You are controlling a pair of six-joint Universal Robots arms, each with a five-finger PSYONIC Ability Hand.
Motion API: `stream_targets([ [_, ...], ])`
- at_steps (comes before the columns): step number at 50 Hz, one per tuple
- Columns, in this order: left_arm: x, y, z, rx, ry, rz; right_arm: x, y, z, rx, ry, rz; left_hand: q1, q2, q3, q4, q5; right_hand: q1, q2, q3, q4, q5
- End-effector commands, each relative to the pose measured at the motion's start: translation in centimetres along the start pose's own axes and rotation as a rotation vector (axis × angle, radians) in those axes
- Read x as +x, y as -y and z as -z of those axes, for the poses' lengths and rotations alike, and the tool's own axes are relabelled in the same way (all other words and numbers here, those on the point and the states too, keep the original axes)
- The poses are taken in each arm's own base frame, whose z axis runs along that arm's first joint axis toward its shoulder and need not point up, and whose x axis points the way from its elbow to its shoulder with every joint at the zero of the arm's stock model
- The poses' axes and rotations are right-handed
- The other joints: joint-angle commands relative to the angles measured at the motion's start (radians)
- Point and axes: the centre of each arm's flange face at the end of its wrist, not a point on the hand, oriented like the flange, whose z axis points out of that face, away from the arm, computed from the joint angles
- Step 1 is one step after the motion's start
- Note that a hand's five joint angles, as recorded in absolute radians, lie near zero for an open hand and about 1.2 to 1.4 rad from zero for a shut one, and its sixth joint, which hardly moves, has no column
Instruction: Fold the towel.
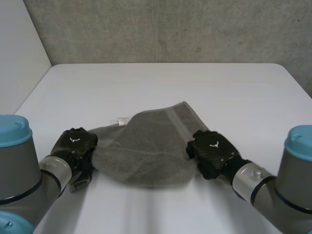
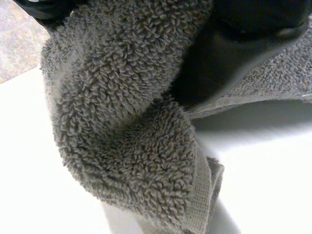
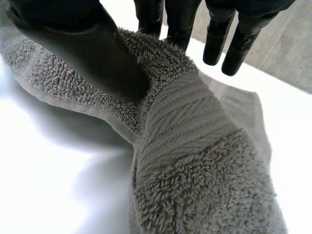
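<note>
Towel (image 1: 146, 151), grey terry, lies crumpled on the white table (image 1: 161, 83), which spreads bare beyond it on every side. It makes 1 rounded, slack heap with no squared edges, and a flat woven band (image 1: 183, 119) runs across its far right part.

The 2 arms reach in to the towel's near side, the left arm (image 1: 19, 180) at its left end and the right arm (image 1: 273, 185) at its right end.

The left hand (image 1: 75, 146) sits at the towel's near left corner. In its wrist view the pile bunches thickly between the black parts of the hand and hangs below them, so I read it as clamped on the cloth. The right hand (image 1: 213, 151) is at the towel's near right edge. Its thumb (image 3: 87, 53) presses down on the terry beside the band while some fingers (image 3: 173, 19) sit behind the cloth, pinching it. Other fingers stand straight and clear of it.

My judgement is that the fold is barely begun. Both near ends are gripped, but no clean crease or matched edges show, so carrying one side over the other and flattening it are all left.

A small white tag (image 1: 122, 120) sticks out at the towel's far left edge, and nothing on it can be read. Each hand's back carries a tiny white emblem with no legible letters.
</note>
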Motion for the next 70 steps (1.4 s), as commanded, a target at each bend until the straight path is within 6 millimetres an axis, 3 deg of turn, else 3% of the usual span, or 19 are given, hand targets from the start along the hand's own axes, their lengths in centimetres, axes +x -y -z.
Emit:
stream_targets([
  [1, 0.8, -0.4, 1.6, -0.024, -0.097, 0.003, 1.4, 2.0, 2.2, -0.048, -0.005, 0.029, 0.076, 0.087, -0.051, -0.059, 0.075, 0.088, 0.121, -0.043, -0.076, 0.059],
  [9, 0.3, 0.9, -1.0, 0.005, -0.124, 0.006, 2.4, 3.4, 0.2, -0.061, 0.082, 0.121, 0.076, 0.087, -0.051, -0.059, 0.075, 0.088, 0.121, -0.043, -0.076, 0.059],
  [13, -0.3, 3.2, -4.1, 0.066, -0.112, 0.005, 4.9, 7.9, -3.0, 0.08, 0.033, 0.159, 0.076, 0.087, -0.051, -0.059, 0.075, 0.088, 0.121, -0.043, -0.076, 0.059],
  [14, -0.6, 5.1, -5.3, 0.121, -0.1, -0.005, 5.0, 7.9, -3.0, 0.081, 0.032, 0.159, 0.076, 0.087, -0.051, -0.059, 0.075, 0.088, 0.121, -0.043, -0.076, 0.059],
  [16, -0.8, 7.4, -6.0, 0.194, -0.093, -0.013, 6.5, 14.0, -3.5, 0.269, -0.037, 0.178, 0.076, 0.087, -0.051, -0.059, 0.075, 0.088, 0.121, -0.043, -0.076, 0.059],
  [17, -1.2, 10.2, -6.1, 0.281, -0.08, -0.013, 6.5, 14.1, -3.5, 0.27, -0.038, 0.178, 0.076, 0.087, -0.051, -0.059, 0.075, 0.088, 0.121, -0.043, -0.076, 0.059],
  [18, -1.6, 13.0, -5.5, 0.372, -0.071, -0.021, 7.2, 17.4, -2.9, 0.382, -0.081, 0.177, 0.076, 0.087, -0.051, -0.059, 0.075, 0.088, 0.121, -0.043, -0.076, 0.059],
  [19, -1.6, 13.0, -5.5, 0.373, -0.071, -0.021, 7.8, 20.8, -1.6, 0.51, -0.13, 0.176, 0.076, 0.087, -0.051, -0.059, 0.075, 0.088, 0.121, -0.043, -0.076, 0.059],
  [20, -1.9, 15.8, -4.4, 0.472, -0.062, -0.029, 7.8, 20.9, -1.6, 0.512, -0.13, 0.176, 0.076, 0.087, -0.051, -0.059, 0.075, 0.088, 0.121, -0.043, -0.076, 0.059],
  [21, -2.8, 18.4, -2.7, 0.574, -0.043, -0.032, 8.3, 23.5, -0.1, 0.626, -0.177, 0.172, 0.076, 0.087, -0.051, -0.059, 0.075, 0.088, 0.121, -0.043, -0.076, 0.059],
  [25, -3.7, 22.3, 0.8, 0.766, -0.021, -0.047, 8.7, 26.2, 2.0, 0.773, -0.217, 0.166, 0.076, 0.087, -0.051, -0.059, 0.075, 0.088, 0.121, -0.043, -0.076, 0.059],
  [29, -3.3, 21.9, 1.2, 0.823, -0.051, -0.052, 8.2, 25.2, 2.1, 0.75, -0.198, 0.153, 0.076, 0.087, -0.051, -0.059, 0.075, 0.088, 0.121, -0.043, -0.076, 0.059],
  [34, -3.0, 19.5, -0.1, 0.758, -0.08, -0.056, 6.7, 19.7, 1.0, 0.572, -0.136, 0.142, 0.076, 0.087, -0.051, -0.059, 0.075, 0.088, 0.121, -0.043, -0.076, 0.059],
  [41, -2.2, 10.2, -3.5, 0.466, -0.162, -0.027, 6.3, 14.5, 0.1, 0.41, -0.127, 0.17, 0.076, 0.087, -0.051, -0.059, 0.075, 0.088, 0.121, -0.043, -0.076, 0.059],
  [44, -1.6, 8.3, -3.9, 0.409, -0.196, -0.019, 5.6, 10.7, -0.2, 0.303, -0.101, 0.153, 0.056, 0.067, -0.051, -0.059, 0.055, 0.088, 0.121, -0.043, -0.076, 0.059],
  [49, 0.0, 2.6, -4.5, 0.224, -0.264, 0.01, 3.1, 4.4, -1.0, 0.127, 0.003, 0.113, -0.494, -0.483, -0.051, -0.059, -0.496, 0.088, 0.121, -0.043, -0.076, 0.059],
  [53, 0.5, 0.8, -4.7, 0.161, -0.275, -0.021, 1.8, 1.3, -1.5, 0.029, 0.059, 0.123, -0.68, -0.669, -0.051, -0.059, -0.682, 0.088, 0.121, -0.043, -0.076, 0.059],
  [60, 0.7, -0.5, -4.4, 0.09, -0.281, -0.123, 1.9, 0.7, -1.8, 0.008, 0.053, 0.133, -1.073, -1.063, -0.051, -0.059, -1.075, -0.176, -0.142, -0.043, -0.076, -0.204],
  [70, -0.7, 1.1, -5.0, 0.115, -0.196, -0.149, 2.0, 1.2, -2.0, 0.026, 0.047, 0.135, -1.092, -1.081, -0.051, -0.059, -1.093, -0.363, -0.33, -0.043, -0.076, -0.392],
])
